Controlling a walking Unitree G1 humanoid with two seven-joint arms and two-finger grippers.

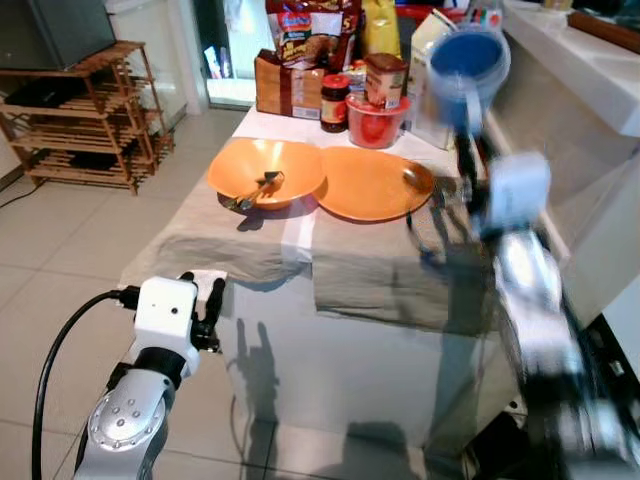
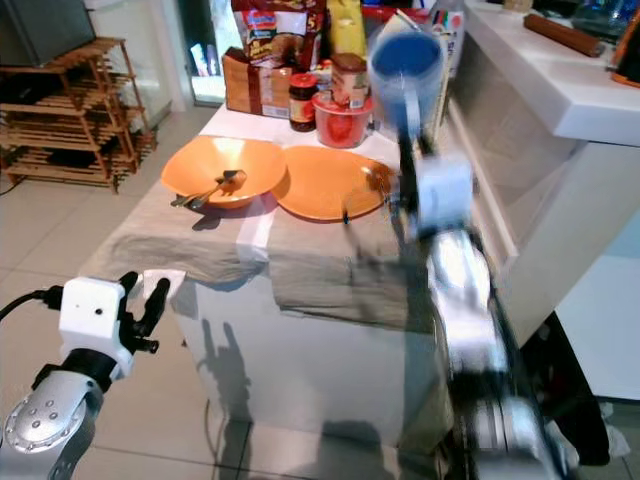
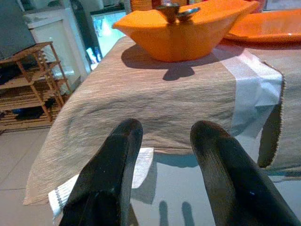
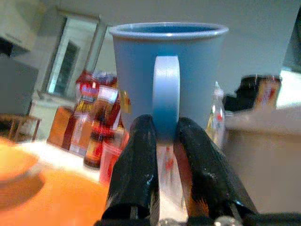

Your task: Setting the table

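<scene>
Right fingers (image 4: 141, 155) pinch blue mug (image 4: 168, 70) handle; left fingers (image 3: 115, 160) spread, empty.

My head pair looks down and forward over the table (image 1: 250, 250), both eyes sharing the orange bowl (image 1: 265, 172) (offset sideways). My left wrist camera sits low at the table's edge, facing that bowl; my right one looks upward, close behind the blue mug (image 4: 167, 75).
</scene>
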